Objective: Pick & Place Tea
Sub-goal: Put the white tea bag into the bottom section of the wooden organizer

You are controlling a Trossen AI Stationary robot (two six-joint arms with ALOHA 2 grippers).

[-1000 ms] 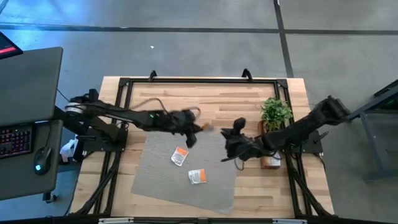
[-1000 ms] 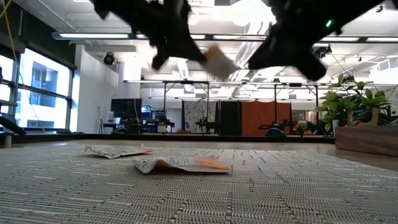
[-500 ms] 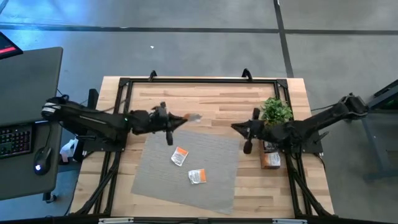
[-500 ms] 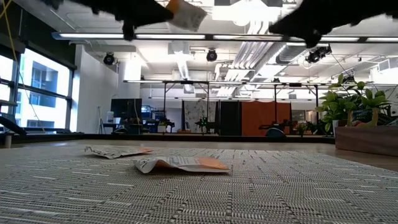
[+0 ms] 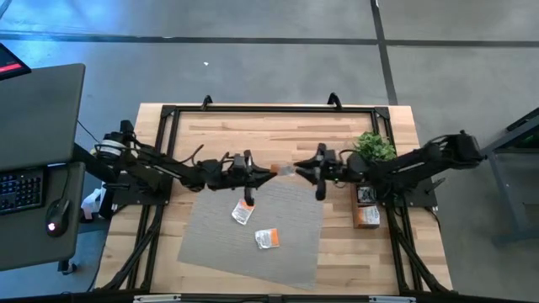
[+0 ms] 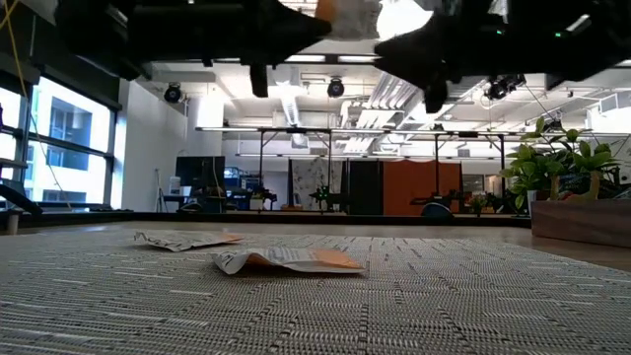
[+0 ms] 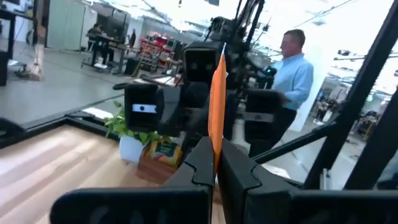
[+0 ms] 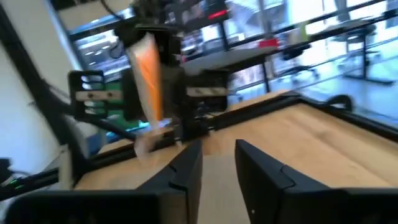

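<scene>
Left gripper [image 5: 268, 172]: raised over the far edge of the grey woven mat [image 5: 219, 244], its dark fingers [image 7: 233, 171] pressed together on the lower edge of a small flat orange-and-white tea sachet [image 7: 217, 99], which stands upright, edge-on to the left wrist camera.
Right gripper [image 5: 301, 171]: at the same height, facing the left gripper, just beside the sachet's far edge; its two dark fingers [image 8: 186, 168] stand apart with a clear gap and nothing between them.
Held sachet: in the air between the two grippers, near the table's middle.
Other sachets: two white-and-orange square sachets [image 5: 243, 210] [image 5: 268, 239] lying flat on the mat, near each other but apart.
Table: light wooden top [image 5: 278, 126]; small green potted plant [image 5: 373, 149] by the right arm.
</scene>
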